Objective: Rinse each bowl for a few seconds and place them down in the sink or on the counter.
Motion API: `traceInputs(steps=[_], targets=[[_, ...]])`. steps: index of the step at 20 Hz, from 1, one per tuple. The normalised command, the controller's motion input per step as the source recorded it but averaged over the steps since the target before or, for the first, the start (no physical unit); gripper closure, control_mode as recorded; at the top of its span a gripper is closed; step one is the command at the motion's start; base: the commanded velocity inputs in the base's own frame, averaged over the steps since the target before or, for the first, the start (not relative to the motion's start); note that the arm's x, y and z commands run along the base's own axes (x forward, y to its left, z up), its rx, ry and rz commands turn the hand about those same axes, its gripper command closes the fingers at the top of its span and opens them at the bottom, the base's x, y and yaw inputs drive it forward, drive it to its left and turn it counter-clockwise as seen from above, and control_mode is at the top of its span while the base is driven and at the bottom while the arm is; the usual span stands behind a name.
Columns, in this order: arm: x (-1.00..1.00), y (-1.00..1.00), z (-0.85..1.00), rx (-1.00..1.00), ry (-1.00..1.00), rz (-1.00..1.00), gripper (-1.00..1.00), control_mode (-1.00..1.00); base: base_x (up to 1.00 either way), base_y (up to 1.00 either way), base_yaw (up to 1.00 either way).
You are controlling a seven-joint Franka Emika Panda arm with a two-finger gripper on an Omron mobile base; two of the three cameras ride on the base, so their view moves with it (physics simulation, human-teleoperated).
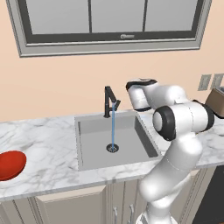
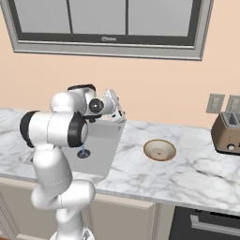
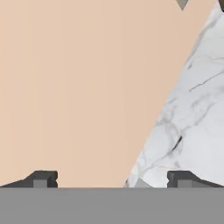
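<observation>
Water is running from the faucet into the sink, ready for rinsing, yet both bowls are waiting on the counter. The gripper, jaws spread wide and holding nothing, is hanging above the sink's right edge, probably heading for the tan bowl (the nearer one). The left base view is showing the red bowl far left; the right one is showing the tan bowl and a toaster.
</observation>
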Motion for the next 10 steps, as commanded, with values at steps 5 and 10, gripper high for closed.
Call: traceInputs(steps=[5,10], targets=[[-0.30,-0.34,0.25,0.09,0.09,-0.07,-1.00,-1.00,0.00,0.00,0.00],[-0.24,-0.18,0.13,0.06,0.03,-0.13,-1.00,-1.00,0.00,0.00,0.00]])
